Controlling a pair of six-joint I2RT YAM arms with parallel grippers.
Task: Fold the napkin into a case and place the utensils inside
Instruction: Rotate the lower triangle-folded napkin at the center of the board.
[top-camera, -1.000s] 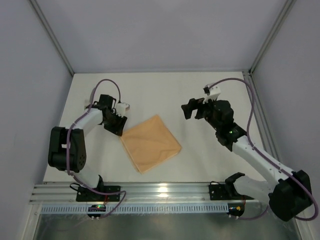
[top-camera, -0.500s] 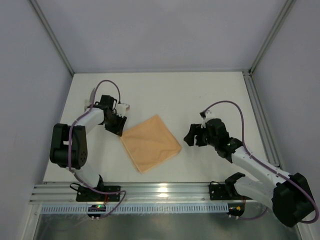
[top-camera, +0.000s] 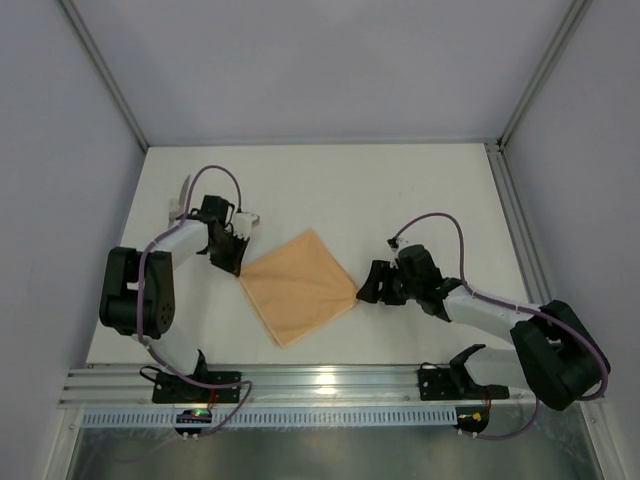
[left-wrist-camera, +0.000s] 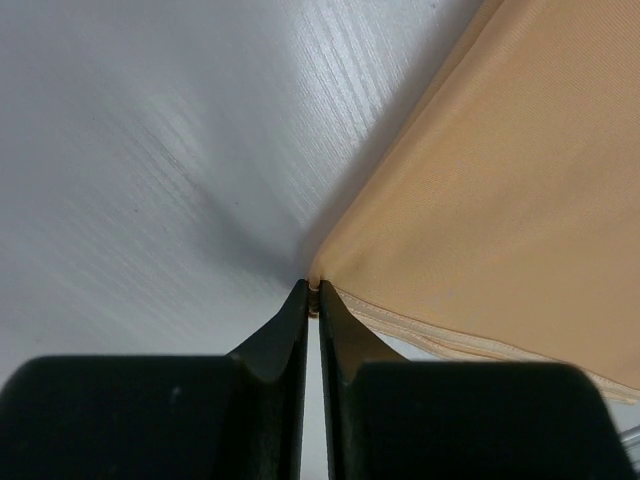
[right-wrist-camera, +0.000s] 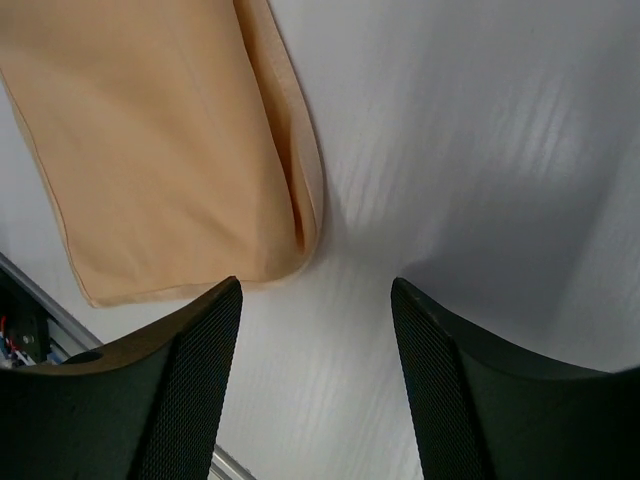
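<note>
The peach-orange napkin (top-camera: 300, 285) lies flat on the white table (top-camera: 330, 185) as a folded square, standing like a diamond. My left gripper (top-camera: 236, 264) is at its left corner. In the left wrist view that gripper (left-wrist-camera: 313, 288) is shut on the very tip of the napkin (left-wrist-camera: 500, 190) corner. My right gripper (top-camera: 366, 291) sits low just off the right corner. In the right wrist view it (right-wrist-camera: 315, 290) is open, and the rounded napkin (right-wrist-camera: 150, 150) corner lies just ahead of its left finger (right-wrist-camera: 190, 380), outside the jaws. No case is in view; the utensils lie at the back left, partly hidden behind the left arm.
A metal rail (top-camera: 320, 383) runs along the near edge with both arm bases on it. Grey enclosure walls close in the table on the left, back and right, and a frame bar (top-camera: 520, 240) runs along the right side.
The right arm has come down and swung towards the near edge to the napkin's right corner, its jaws narrowing somewhat. The left gripper has shut on the left corner.
</note>
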